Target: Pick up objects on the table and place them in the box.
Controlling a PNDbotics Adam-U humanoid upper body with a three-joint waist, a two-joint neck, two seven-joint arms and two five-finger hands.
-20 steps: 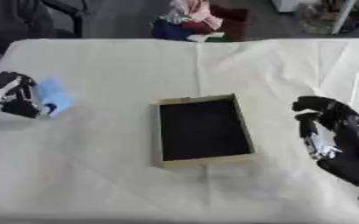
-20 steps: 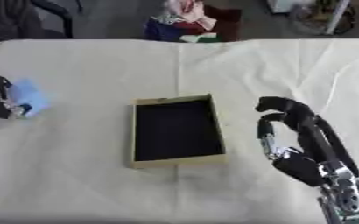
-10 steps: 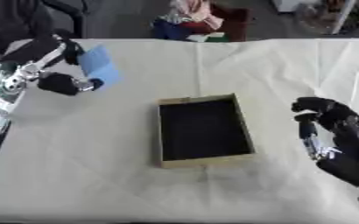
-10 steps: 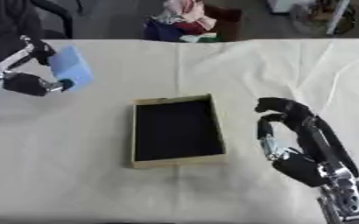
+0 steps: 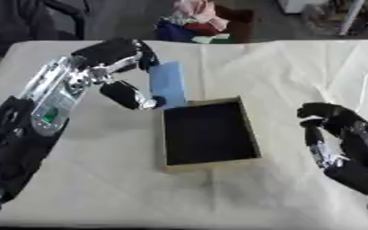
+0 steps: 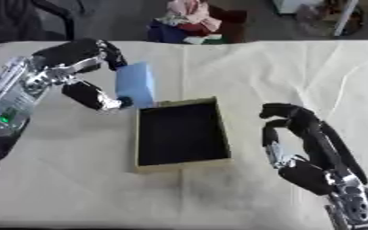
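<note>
left hand point(image 5: 118, 67) pinches light blue block point(image 5: 168, 83) between fingers and thumb, raised just past far left corner of box point(image 5: 252, 130). right hand point(image 6: 305, 139) idle near right, fingers curled, holding nothing.

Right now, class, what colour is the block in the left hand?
Light blue: the block in the left hand, clearest in the left eye view.

Left hand point(image 5: 123, 67) raised, fingers pinching; right hand point(image 6: 301, 134) curled, idle.
</note>
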